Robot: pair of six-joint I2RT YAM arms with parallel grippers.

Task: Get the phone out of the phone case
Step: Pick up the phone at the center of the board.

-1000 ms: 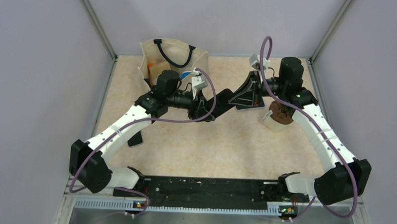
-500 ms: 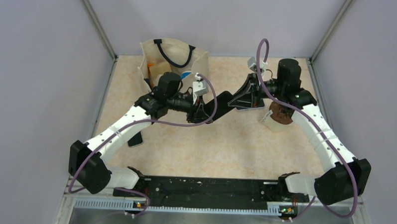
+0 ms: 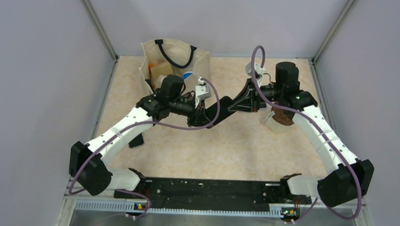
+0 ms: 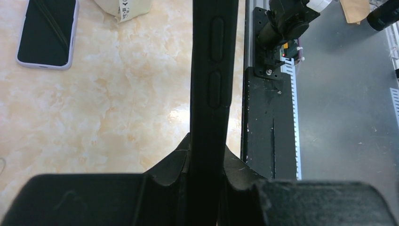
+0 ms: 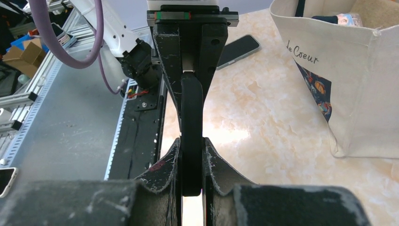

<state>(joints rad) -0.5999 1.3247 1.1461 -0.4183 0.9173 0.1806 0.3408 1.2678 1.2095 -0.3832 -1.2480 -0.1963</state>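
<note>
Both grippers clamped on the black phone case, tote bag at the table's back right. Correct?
No. The top view shows the tote bag at the back left, beyond the left arm. The rest holds: left gripper and right gripper both clamp the black phone case.

The black phone case (image 3: 223,105) hangs above the table at centre frame in the overhead view, slanting from lower left to upper right. It is pinched edge-on between my left gripper (image 4: 207,157) and my right gripper (image 5: 192,148), with two long side buttons (image 4: 215,61) facing my left wrist camera.
</note>
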